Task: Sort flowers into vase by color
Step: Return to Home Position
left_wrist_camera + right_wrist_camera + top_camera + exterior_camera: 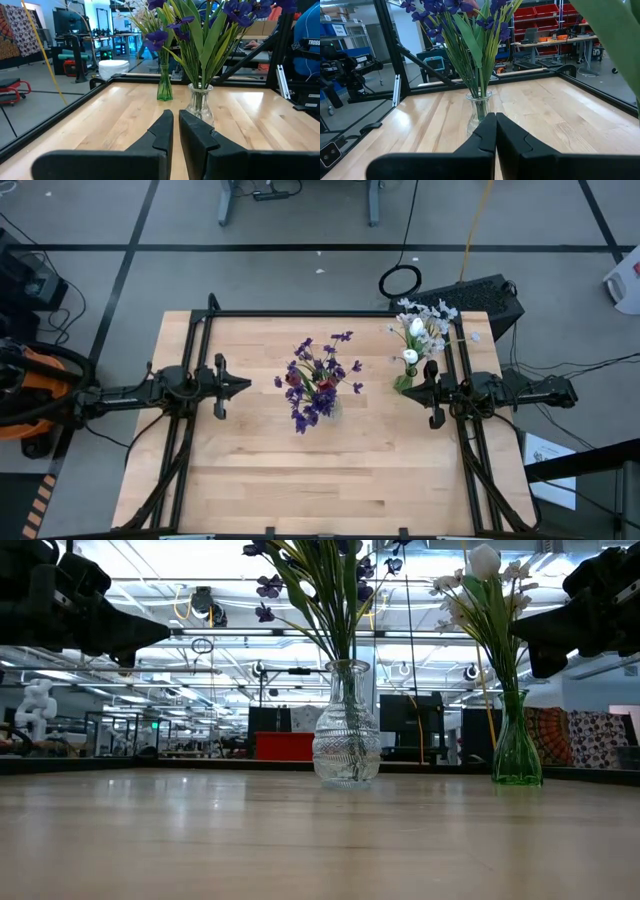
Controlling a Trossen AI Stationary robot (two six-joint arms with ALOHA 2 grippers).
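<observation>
Purple and red flowers fill the clear vase, white flowers the green vase. We see left gripper and right gripper pressed together.

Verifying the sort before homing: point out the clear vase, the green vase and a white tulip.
clear vase (346, 745), low view, ribbed belly.
green vase (516, 755), low view, lower body.
white tulip (484, 560), low view, bud.
</observation>
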